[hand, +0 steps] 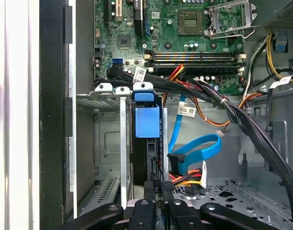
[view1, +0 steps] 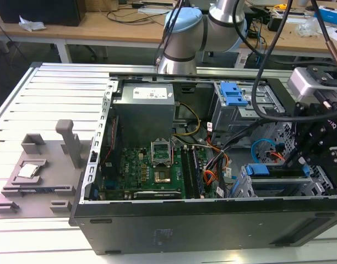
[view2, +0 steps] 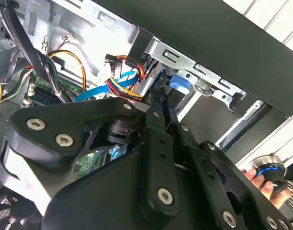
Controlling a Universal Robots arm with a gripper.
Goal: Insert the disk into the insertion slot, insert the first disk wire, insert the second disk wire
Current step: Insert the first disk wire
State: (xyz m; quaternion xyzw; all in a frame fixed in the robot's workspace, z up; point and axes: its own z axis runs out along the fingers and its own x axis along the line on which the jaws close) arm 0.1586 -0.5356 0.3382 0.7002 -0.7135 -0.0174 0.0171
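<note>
Where perforated insertion slot gapes, blue-framed disk sits.

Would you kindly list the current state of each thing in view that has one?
computer case: lying on its side, side panel off.
disk: standing in the insertion slot, blue handle outward.
blue data cable: looped, connector apparently not plugged into the disk.
CPU socket: load plate flipped open.
gripper: inside the case, at the disk's end opposite the handle.

At four o'clock in the exterior view, the disk is largely hidden inside the insertion slot. The gripper is cropped by the first wrist view's edge, as is a hand in the second wrist view.
</note>
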